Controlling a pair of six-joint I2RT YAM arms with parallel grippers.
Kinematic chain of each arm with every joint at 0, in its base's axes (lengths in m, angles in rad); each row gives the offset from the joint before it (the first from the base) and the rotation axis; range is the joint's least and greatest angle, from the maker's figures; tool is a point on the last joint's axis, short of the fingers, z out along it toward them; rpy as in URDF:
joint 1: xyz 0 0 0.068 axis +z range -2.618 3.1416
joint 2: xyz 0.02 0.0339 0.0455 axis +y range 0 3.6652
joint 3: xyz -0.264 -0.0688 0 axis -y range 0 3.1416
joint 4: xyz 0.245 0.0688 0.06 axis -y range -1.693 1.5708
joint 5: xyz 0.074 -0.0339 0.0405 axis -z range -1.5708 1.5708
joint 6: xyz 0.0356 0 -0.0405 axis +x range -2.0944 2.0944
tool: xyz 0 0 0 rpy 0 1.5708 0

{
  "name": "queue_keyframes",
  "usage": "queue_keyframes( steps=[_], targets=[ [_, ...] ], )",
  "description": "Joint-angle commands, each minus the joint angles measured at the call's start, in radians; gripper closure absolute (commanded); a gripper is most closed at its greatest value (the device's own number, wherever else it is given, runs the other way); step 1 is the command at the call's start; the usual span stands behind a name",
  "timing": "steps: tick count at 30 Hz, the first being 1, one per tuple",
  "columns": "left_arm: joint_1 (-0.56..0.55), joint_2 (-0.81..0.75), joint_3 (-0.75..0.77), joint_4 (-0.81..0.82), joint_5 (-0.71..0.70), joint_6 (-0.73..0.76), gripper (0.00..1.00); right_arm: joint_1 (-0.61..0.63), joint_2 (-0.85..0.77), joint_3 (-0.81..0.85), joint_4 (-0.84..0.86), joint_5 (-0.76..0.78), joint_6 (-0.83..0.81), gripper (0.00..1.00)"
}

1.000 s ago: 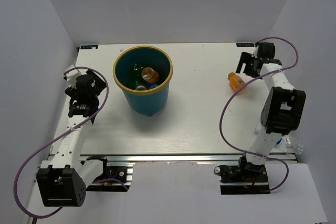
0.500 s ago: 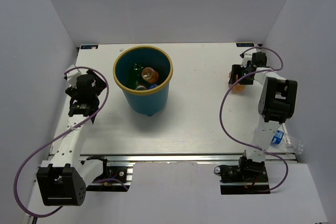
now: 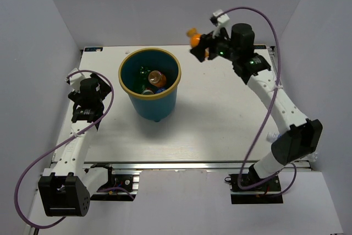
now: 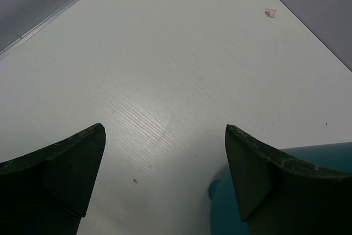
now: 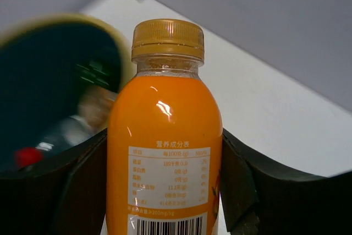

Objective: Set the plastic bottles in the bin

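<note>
My right gripper (image 3: 198,45) is shut on an orange bottle (image 3: 193,37) with an orange cap and holds it in the air, just right of the bin and above its height. In the right wrist view the orange bottle (image 5: 164,136) stands between both fingers (image 5: 246,182). Beyond it the bin (image 5: 66,23) looks blurred. The teal bin (image 3: 165,102) with a yellowish rim stands at the back left-centre. It holds another orange bottle (image 3: 157,76), a green one (image 3: 143,73) and others. My left gripper (image 3: 88,85) is open and empty, left of the bin (image 4: 220,213).
White walls enclose the table (image 3: 220,119) on three sides. A small clear object (image 3: 313,157) lies at the table's right front corner, partly behind the right arm. A purple cable loops off each arm.
My right gripper closed on the orange bottle at the far right of the table, lifted it and swung it left toward the bin. The left arm has not moved.
</note>
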Motion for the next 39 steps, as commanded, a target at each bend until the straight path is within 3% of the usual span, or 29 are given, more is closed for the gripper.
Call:
queue_keyframes(
  steps=[1,5,8,12,17,20,21,23,24,25,26,27,28,30,32,35,39],
  targets=[
    [0.002,-0.028,0.012,-0.008,-0.019,-0.008,0.02,0.141,-0.024,0.098,0.069,-0.013,0.148,0.53],
    [0.002,-0.023,0.014,-0.003,-0.039,-0.011,0.02,0.323,0.078,0.192,0.104,0.101,0.147,0.50],
    [0.002,-0.022,0.021,-0.015,-0.059,-0.011,0.02,0.414,0.216,0.393,-0.015,0.150,0.128,0.40],
    [0.002,-0.032,0.018,-0.012,-0.074,-0.014,0.02,0.454,0.350,0.650,-0.199,0.173,0.124,0.11],
    [0.002,-0.034,0.020,-0.014,-0.068,-0.011,0.02,0.463,0.293,0.634,-0.181,0.155,0.058,0.11],
    [0.002,-0.034,0.017,-0.014,-0.071,-0.011,0.02,0.462,0.214,0.565,-0.222,0.265,-0.022,0.11],
    [0.002,-0.032,0.014,-0.012,-0.067,-0.011,0.02,0.463,0.192,0.545,-0.241,0.326,-0.045,0.11],
    [0.002,-0.028,0.015,-0.012,-0.058,-0.014,0.02,0.459,0.115,0.479,-0.285,0.606,-0.093,0.11],
    [0.002,-0.026,0.017,-0.011,-0.051,-0.014,0.02,0.443,0.088,0.450,-0.331,0.824,-0.096,0.11],
    [0.002,-0.025,0.017,-0.009,-0.042,-0.014,0.02,0.428,0.030,0.382,-0.360,0.931,-0.043,0.11],
    [0.002,-0.022,0.017,-0.006,-0.032,-0.014,0.02,0.405,-0.001,0.352,-0.409,1.034,0.022,0.11],
    [0.002,-0.019,0.017,-0.006,-0.027,-0.014,0.02,0.338,-0.029,0.329,-0.584,1.166,0.127,0.11],
    [0.002,-0.017,0.018,-0.005,-0.025,-0.017,0.02,0.293,-0.093,0.260,-0.680,1.187,0.379,0.11],
    [0.002,-0.008,0.023,-0.002,-0.015,-0.017,0.02,0.141,-0.241,0.106,-0.779,1.160,0.549,0.11],
    [0.002,-0.003,0.026,-0.003,-0.010,-0.018,0.02,-0.004,-0.340,-0.159,-0.744,1.121,0.634,0.11],
    [0.002,0.008,0.021,0.021,0.028,-0.015,0.02,-0.223,-0.477,-0.382,-0.694,0.988,0.671,0.11],
    [-0.001,0.034,0.008,0.069,0.111,-0.014,0.02,-0.468,-0.580,-0.547,-0.641,0.952,0.728,0.11]
  ],
)
